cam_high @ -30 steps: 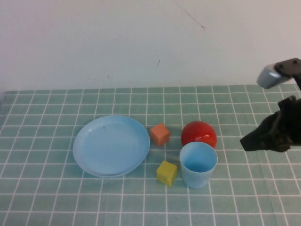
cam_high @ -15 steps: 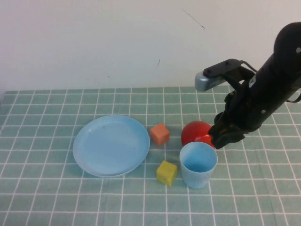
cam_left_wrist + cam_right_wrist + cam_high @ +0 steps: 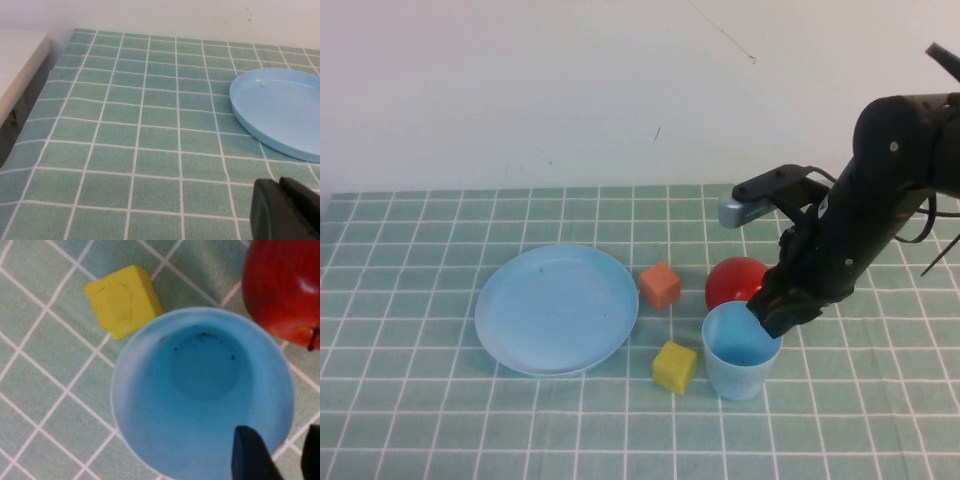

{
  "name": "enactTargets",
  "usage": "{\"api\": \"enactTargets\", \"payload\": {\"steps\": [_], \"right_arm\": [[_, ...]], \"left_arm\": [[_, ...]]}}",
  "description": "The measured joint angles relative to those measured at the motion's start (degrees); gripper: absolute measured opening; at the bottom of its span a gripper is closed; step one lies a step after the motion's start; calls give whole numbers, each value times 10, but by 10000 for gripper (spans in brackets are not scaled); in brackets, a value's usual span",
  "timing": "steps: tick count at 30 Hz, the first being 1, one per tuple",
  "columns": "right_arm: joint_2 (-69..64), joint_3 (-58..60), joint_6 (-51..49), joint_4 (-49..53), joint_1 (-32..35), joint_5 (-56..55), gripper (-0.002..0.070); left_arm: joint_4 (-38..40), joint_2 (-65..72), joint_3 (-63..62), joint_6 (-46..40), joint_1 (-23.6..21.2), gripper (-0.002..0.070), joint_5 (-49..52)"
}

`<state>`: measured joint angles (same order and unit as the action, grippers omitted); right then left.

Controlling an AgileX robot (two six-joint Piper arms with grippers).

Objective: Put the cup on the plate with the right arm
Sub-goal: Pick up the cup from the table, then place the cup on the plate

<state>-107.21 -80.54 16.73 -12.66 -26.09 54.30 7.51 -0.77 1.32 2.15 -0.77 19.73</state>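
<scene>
The light blue cup [image 3: 741,351] stands upright on the green checked cloth, right of the yellow cube, in front of the red apple. The wide light blue plate [image 3: 557,309] lies empty to its left; its rim also shows in the left wrist view [image 3: 280,112]. My right gripper [image 3: 767,321] hangs over the cup's right rim. In the right wrist view it [image 3: 280,452] is open, one finger inside the cup [image 3: 200,390], the other outside the rim. My left gripper [image 3: 287,210] shows only as dark shut fingers low over the cloth, in front of the plate.
A red apple [image 3: 742,283] touches the cup's far side. An orange cube [image 3: 660,286] sits by the plate's right edge. A yellow cube [image 3: 674,367] lies just left of the cup. A white wall stands behind the table.
My right arm has swung in from the right edge and come down, so the gripper now straddles the cup's right rim. The cup and other objects have not moved.
</scene>
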Motion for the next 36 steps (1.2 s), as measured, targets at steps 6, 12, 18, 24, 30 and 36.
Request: {"api": "enactTargets", "payload": {"steps": [6, 12, 18, 24, 30, 36], "right_arm": [[-24, -3, 7, -1, 0, -7, 228], [-55, -4, 12, 4, 0, -23, 112], [-35, -15, 12, 9, 0, -37, 18], [4, -115, 35, 9, -12, 7, 17], [-18, -238, 72, 8, -52, 35, 17], [-107, -340, 119, -41, -65, 46, 17]], "left_arm": [[0, 0, 0, 0, 0, -3, 0], [0, 0, 0, 0, 0, -3, 0], [0, 0, 0, 0, 0, -3, 0], [0, 0, 0, 0, 0, -3, 0], [0, 0, 0, 0, 0, -3, 0], [0, 0, 0, 0, 0, -3, 0]]}}
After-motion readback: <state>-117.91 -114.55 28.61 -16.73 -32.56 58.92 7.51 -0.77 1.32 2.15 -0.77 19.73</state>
